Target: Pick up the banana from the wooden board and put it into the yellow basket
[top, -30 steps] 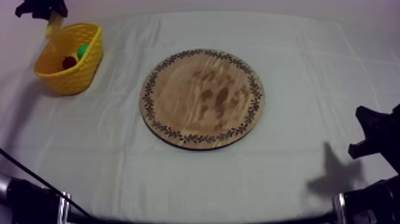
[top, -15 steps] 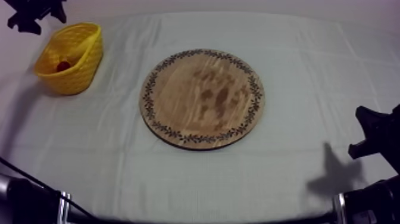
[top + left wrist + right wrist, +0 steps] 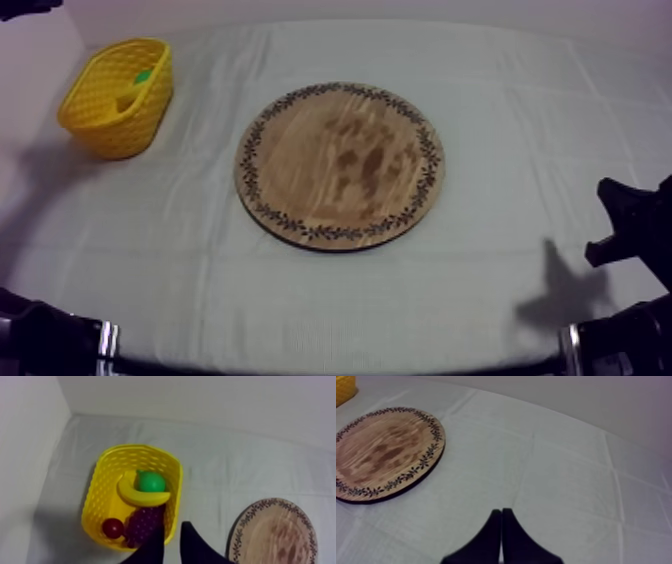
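Readable text: none.
Wooden board (image 3: 340,165): leaf ornament round the rim, no letters or numbers.
Yellow basket (image 3: 110,135): plain lattice wall, no label or brand mark.

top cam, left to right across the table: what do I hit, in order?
yellow basket → round wooden board → right gripper, sitting low at the right side

Soft, dim light casts grey shadows (image 3: 556,292) on the cloth (image 3: 520,150)
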{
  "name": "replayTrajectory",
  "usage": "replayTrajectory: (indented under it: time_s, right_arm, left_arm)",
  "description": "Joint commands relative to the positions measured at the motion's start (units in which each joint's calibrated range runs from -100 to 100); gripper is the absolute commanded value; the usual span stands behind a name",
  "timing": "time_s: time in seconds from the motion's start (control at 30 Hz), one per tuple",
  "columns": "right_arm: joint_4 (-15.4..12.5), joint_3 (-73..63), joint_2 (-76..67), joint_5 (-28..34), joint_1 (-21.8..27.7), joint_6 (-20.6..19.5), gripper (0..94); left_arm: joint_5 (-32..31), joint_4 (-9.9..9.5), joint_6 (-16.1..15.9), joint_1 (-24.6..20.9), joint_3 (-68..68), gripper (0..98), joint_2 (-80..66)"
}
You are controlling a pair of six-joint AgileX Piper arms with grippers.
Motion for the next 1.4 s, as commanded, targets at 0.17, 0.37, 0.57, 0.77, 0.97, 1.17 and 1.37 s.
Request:
replayTrajectory:
  time_s: [0.17,0.37,0.57,0.77,0.97,1.17,1.37]
  right_arm:
    - [0.01,-0.03,0.00,0.04,-0.02,0.00,0.3]
    - [0.01,-0.03,0.00,0.04,-0.02,0.00,0.3]
    - [0.01,-0.03,0.00,0.04,-0.02,0.03,0.3]
    - [0.01,-0.03,0.00,0.04,-0.02,0.05,0.3]
    - [0.01,-0.03,0.00,0.04,-0.02,0.08,0.3]
    - [0.01,-0.03,0.00,0.04,-0.02,0.08,0.3]
    - [0.01,-0.03,0.00,0.04,-0.02,0.09,0.3]
  left_arm:
    - [-7.32,0.51,0.34,2.36,18.50,0.6,-21.20]
    - [-15.07,1.63,2.52,2.51,34.66,0.1,-38.68]
    - [-18.66,2.45,3.62,2.15,50.48,0.1,-51.13]
    - [-21.25,2.80,3.48,1.01,61.02,0.0,-58.76]
    - [-23.80,3.60,3.21,-0.86,68.38,0.0,-65.61]
    - [-26.30,4.21,1.80,-2.78,72.27,0.0,-69.32]
    - [-29.61,8.76,-3.24,-4.69,78.92,0.0,-72.88]
